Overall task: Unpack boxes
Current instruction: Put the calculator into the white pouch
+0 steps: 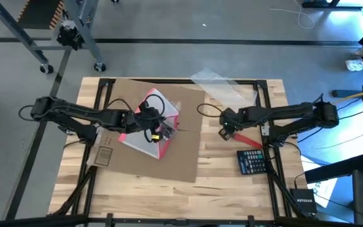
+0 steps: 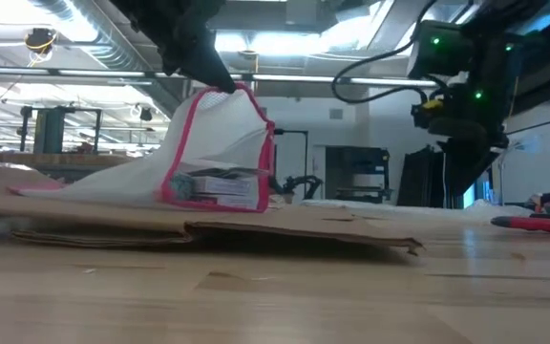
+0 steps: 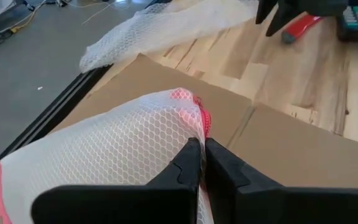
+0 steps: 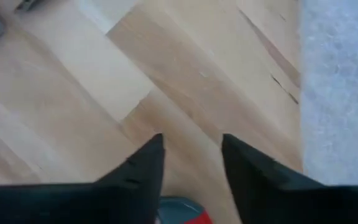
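Your cardboard box [image 1: 162,135] lies opened out flat on the wooden surface [image 1: 232,189], covering its middle and far-left part, with a small label [image 1: 103,156] near its left edge. In the low view it is only a thin brown sheet, one corner lifting slightly at the right.

On top of it sits the clear pouch with the pink-red edge [image 1: 151,129], raised into a tent shape; a small dark item [image 1: 161,133] shows inside it near the bottom. Your left pincer [image 3: 202,163] is clamped on the pouch's top edge, fingers pressed together around the pink trim, holding that edge up off the cardboard.

A sheet of white mesh wrap [image 1: 222,85] lies at the far side of the surface, partly on the bare wood.

Your right pincer [image 1: 227,130] hangs just beside the cardboard's right edge, its fingers apart with nothing between them, directly above the end of a red-handled tool [image 1: 247,140] lying on the bare wood. Just beyond that tool, nearer the front, rests a dark calculator [image 1: 252,161].
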You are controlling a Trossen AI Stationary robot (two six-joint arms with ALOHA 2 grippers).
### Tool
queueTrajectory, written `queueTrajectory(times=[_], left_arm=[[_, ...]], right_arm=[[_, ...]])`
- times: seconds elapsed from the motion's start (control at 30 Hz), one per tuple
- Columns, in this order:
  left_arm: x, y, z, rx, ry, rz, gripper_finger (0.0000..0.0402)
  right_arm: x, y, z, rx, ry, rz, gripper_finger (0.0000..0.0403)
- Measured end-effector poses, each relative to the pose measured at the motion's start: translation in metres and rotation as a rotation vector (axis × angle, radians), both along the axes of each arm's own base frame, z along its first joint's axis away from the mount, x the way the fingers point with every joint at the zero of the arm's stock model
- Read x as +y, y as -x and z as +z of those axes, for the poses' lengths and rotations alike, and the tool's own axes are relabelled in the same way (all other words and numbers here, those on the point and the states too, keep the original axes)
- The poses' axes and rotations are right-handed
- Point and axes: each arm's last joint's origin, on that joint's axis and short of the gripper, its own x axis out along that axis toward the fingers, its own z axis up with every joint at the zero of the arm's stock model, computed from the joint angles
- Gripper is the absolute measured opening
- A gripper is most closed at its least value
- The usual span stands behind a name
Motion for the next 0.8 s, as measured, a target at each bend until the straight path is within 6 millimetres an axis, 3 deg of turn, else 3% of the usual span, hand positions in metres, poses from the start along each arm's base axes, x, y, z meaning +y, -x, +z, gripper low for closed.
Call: queueTrajectory(times=[0.17,0.3,0.8], left_arm=[[0.000,0.001,-0.001,0.010,0.007,0.005,0.0008],[0.000,0.001,-0.001,0.012,0.001,0.001,0.0008],[0.000,0.001,-0.001,0.019,-0.008,-0.007,0.0008]], right_arm=[[-0.013,0.001,0.000,-0.001,0.024,0.009,0.0232],[-0.019,-0.001,0.001,-0.027,0.032,0.006,0.0258],[-0.016,-0.006,0.004,-0.081,-0.093,0.067,0.0255]])
